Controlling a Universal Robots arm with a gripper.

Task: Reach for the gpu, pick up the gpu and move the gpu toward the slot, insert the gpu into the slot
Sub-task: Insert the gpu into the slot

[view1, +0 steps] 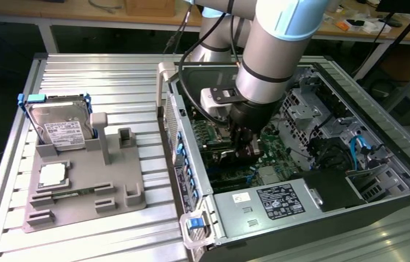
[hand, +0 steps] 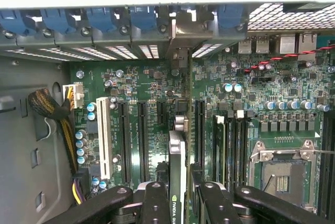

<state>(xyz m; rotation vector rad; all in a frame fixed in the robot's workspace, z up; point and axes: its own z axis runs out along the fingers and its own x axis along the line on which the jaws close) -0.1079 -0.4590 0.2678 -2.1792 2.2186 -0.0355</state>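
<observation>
Hard drive point(view1: 61, 128) and processor chip point(view1: 52, 173) sat on the grey fixture point(view1: 118, 180) at the exterior view's left, close together. Inside the computer case point(view1: 401, 158), the gripper point(hand: 180, 198) was clamped on the gpu point(hand: 177, 156), held edge-on over the motherboard point(hand: 261, 93), its long axis parallel with the black expansion slots point(hand: 142, 140) beside it.

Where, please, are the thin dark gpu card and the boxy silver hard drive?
thin dark gpu card point(hand: 177, 166): wrist view, edge facing the camera.
boxy silver hard drive point(view1: 65, 131): exterior view, its white label.
</observation>
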